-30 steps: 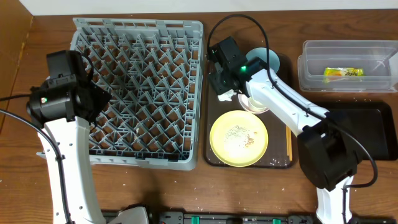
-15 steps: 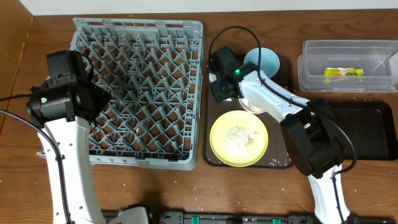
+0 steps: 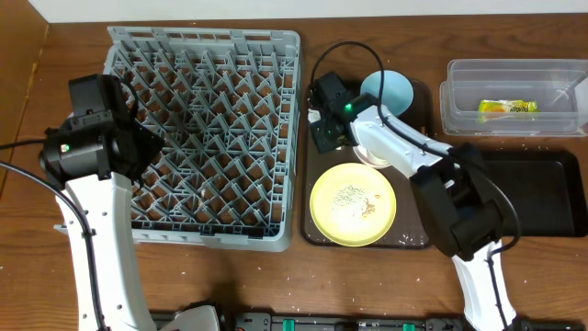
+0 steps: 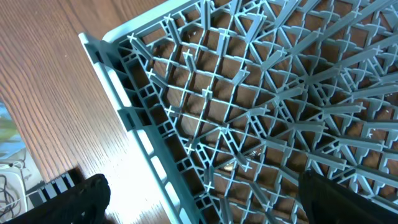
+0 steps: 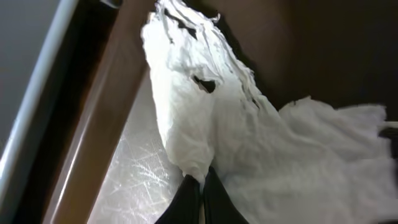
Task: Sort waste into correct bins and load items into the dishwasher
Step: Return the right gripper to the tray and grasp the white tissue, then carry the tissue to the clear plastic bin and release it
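Crumpled white paper (image 5: pixel 211 118) between right fingers (image 5: pixel 185 200), wrist view only

The overhead camera looks straight down from high up on the whole counter (image 3: pixel 230 280) and both arms. The left wrist camera looks slantwise past the left pincer (image 4: pixel 205 199), close above the dish rack (image 4: pixel 249 112) edge, which overhead shows too. The right wrist camera is very close: white crumpled paper (image 5: pixel 249 124) at the right pincer (image 5: pixel 200 196) tip fills it, with the brown tray (image 5: pixel 102 124) rim beside it.
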`<state>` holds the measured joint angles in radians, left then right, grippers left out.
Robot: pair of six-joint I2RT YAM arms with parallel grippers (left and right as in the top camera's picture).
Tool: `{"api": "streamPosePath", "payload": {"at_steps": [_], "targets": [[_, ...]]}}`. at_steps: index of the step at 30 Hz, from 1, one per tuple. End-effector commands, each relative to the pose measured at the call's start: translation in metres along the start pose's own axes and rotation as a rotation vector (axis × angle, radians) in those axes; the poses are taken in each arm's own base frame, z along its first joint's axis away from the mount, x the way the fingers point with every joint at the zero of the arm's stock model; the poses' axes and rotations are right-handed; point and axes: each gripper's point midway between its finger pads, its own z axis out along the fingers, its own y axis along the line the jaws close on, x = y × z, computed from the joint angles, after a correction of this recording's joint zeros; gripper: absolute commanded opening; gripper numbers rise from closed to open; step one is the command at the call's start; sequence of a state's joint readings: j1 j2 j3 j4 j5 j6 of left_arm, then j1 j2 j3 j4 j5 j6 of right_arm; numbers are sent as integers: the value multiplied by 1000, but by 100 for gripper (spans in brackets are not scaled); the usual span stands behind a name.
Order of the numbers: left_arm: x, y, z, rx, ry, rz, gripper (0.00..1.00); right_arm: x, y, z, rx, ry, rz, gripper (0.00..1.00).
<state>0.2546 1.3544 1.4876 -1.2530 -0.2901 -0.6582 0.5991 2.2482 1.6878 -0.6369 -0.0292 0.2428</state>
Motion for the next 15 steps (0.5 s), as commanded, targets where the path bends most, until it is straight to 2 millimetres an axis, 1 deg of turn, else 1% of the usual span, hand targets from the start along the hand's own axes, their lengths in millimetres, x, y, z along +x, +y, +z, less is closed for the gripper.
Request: {"api": "streamPosePath", "payload": {"at_steps": [1,3,4,5,6,8,9,10,11,13,14,15], "targets": [[-4,1,-4,6,-13,-23,98,-54,3,-75,-33,-187,80,1],[-4,1,-4,6,-13,-23,98,-69,-6,-102,-29,-252,134,1],[-4,1,-4,6,-13,-23,98,-77,-14,-118,-23,-289,166,1],[-4,1,-4,5,-13,-23,98,-88,-33,-143,-1,-348,235,2],[-4,1,-4,5,-13,-23,98,-93,-46,-158,15,-382,283,2],[-4,1,-4,6,-13,-23,98,-98,-76,-180,56,-430,386,1],[-4,1,-4,6,-13,-23,98,-97,-103,-195,97,-459,482,1],[-4,1,-4,6,-13,-23,98,-94,-125,-203,130,-473,567,2],[-4,1,-4,6,-13,-23,98,-90,-142,-209,154,-479,634,2],[-4,1,-4,6,-13,-23,98,-78,-175,-213,190,-465,773,2],[-4,1,-4,5,-13,-23,98,-68,-193,-213,207,-449,860,1],[-4,1,-4,5,-13,-23,98,-59,-206,-211,222,-432,940,2]]}}
